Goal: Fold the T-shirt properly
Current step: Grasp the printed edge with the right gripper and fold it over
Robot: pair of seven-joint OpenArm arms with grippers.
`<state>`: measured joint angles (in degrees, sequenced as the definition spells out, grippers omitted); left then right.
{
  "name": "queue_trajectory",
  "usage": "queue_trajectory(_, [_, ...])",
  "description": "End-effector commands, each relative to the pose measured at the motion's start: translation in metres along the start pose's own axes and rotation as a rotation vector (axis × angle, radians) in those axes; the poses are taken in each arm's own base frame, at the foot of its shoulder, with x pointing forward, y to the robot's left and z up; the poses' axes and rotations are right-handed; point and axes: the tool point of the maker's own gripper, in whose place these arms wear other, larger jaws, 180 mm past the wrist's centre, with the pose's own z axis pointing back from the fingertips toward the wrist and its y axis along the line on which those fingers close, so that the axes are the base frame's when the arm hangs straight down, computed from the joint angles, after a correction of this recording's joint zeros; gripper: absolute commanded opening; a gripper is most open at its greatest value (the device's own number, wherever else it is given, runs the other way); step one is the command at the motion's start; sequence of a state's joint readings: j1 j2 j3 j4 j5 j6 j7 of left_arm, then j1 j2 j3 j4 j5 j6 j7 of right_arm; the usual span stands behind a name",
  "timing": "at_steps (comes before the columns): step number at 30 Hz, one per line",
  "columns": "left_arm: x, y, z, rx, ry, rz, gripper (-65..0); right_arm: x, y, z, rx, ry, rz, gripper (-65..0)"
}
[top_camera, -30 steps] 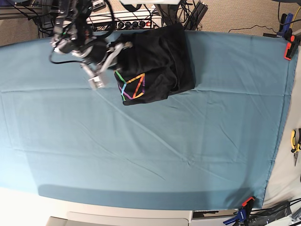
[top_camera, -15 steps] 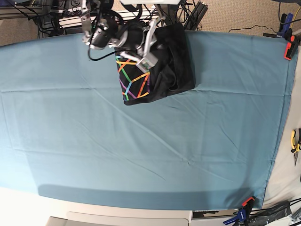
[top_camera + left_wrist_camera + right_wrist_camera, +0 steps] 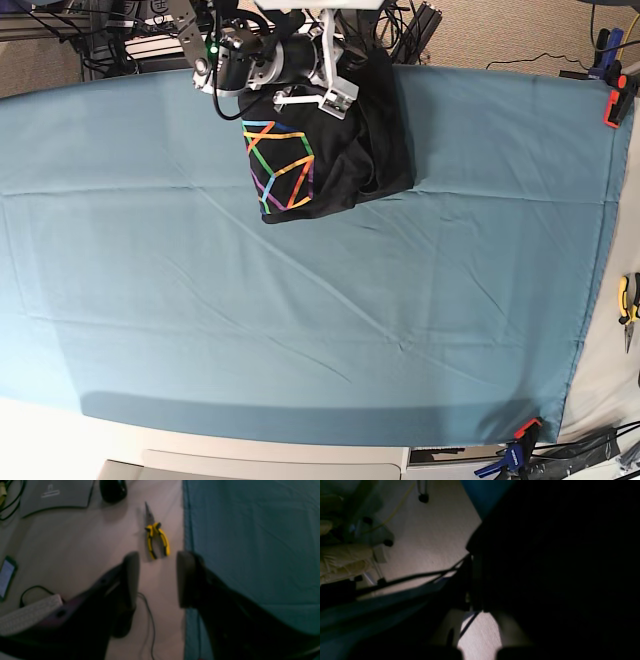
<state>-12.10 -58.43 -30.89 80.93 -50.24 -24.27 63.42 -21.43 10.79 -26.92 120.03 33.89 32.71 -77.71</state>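
Right gripper (image 3: pixel 337 100) moved across one T-shirt (image 3: pixel 330 150), print widened

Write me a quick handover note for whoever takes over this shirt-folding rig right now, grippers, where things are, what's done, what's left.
Right gripper: shut, over the far edge of the T-shirt; whether it pinches cloth cannot be told.
Left gripper: open, empty, off to the side above the pliers, at the edge of the teal table cloth.
T-shirt: bunched in a rough bundle at the far edge of the table, rainbow print partly showing.
Done: partly gathered.
Left: probably flatten and finish a neat fold.
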Motion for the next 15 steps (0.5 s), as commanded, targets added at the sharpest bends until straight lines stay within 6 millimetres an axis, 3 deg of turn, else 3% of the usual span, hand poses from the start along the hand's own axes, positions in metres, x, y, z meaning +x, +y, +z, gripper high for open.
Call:
queue_trajectory(1, [0.022, 0.01, 0.014, 0.03, -0.057, -0.022, -39.2, -0.005, 0.011, 0.002, 0.033, 0.021, 0.043, -65.0])
queue_trajectory(5, [0.019, 0.01, 0.013, 0.029, -0.047, -0.022, -39.2, 0.006, 0.009, 0.012, 0.006, -0.021, 0.073, -65.0])
queue_trajectory(11, [0.007, 0.008, 0.01, 0.025, -0.014, -0.025, -39.2, 0.056, -0.003, 0.051, -0.105, -0.247, 0.147, -65.0])
queue_trajectory(15, [0.001, 0.007, 0.008, 0.023, 0.004, -0.026, -39.2, 0.07, -0.034, 0.07, -0.248, -0.325, 0.122, -65.0])
